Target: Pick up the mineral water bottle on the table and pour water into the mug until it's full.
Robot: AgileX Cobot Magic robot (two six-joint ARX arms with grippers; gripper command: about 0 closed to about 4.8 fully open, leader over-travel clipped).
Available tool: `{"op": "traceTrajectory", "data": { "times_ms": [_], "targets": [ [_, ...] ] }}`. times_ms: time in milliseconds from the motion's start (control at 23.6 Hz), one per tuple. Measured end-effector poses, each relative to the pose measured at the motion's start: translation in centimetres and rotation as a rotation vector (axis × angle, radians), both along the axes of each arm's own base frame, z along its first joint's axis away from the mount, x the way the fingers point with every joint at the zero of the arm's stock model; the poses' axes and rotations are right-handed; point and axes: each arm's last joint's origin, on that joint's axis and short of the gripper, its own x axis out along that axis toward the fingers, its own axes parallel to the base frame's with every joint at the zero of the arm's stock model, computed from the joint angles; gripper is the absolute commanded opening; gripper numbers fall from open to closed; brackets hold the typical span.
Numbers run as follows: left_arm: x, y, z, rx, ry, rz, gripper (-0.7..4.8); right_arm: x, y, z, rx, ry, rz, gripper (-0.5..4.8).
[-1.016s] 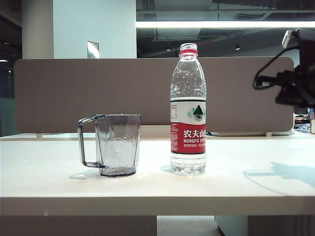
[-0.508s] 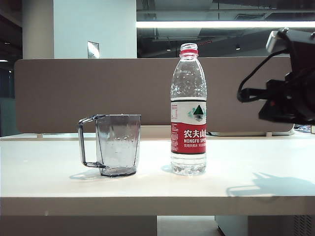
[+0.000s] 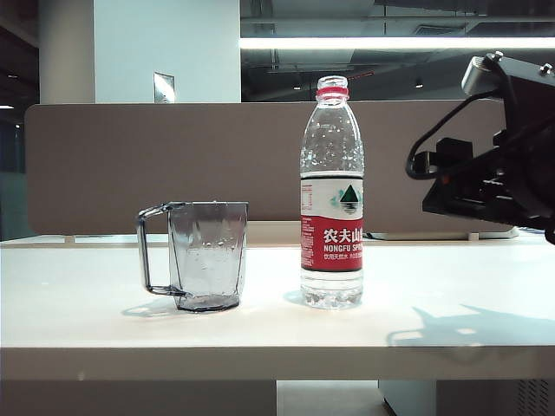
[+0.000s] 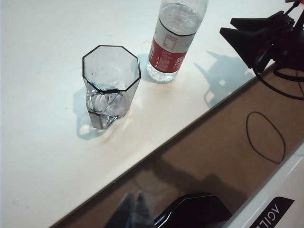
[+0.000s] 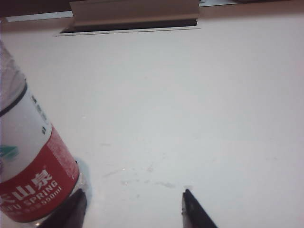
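The mineral water bottle [image 3: 331, 191] stands upright on the white table [image 3: 87, 312], with clear water showing below its red label. The smoky faceted mug [image 3: 205, 256] stands to its left, handle away from the bottle, and no water shows in it. My right gripper [image 3: 429, 186] hangs above the table to the right of the bottle, apart from it and pointing at it. In the right wrist view this gripper [image 5: 133, 205] is open with only bare table between its fingers, and the bottle [image 5: 28, 166] stands just outside one finger. My left gripper [image 4: 134, 209] is a blur off the table edge, its fingers together.
A brown-grey divider panel [image 3: 104, 165] runs along the table's far edge. In the left wrist view the bottle [image 4: 172, 42] and the mug [image 4: 110, 85] stand near the table edge, with brown floor, a black cable loop [image 4: 266, 137] and a black housing [image 4: 194, 211] beyond.
My right arm has swung in from the right edge toward the bottle, and its jaws have opened. Bottle, mug and left arm have not moved.
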Motion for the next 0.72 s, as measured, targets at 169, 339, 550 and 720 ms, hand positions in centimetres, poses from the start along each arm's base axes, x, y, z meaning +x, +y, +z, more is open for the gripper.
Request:
{"op": "traceTrajectory", "data": {
  "times_ms": [169,339,550,720],
  "targets": [
    [0.0,0.0,0.0,0.0,0.0,0.0,-0.05,0.4,0.4,-0.7,0.013,-0.011,0.025,2.8],
    [0.0,0.0,0.0,0.0,0.0,0.0,-0.05,0.4,1.3,-1.6,0.019,-0.026,0.062,2.98],
    [0.0,0.0,0.0,0.0,0.0,0.0,-0.05,0.0,3.4,-3.2,0.008,-0.069,0.169,3.94],
    [0.0,0.0,0.0,0.0,0.0,0.0,-0.05,-0.2,4.1,-3.6,0.005,-0.089,0.197,4.23]
  ]
}}
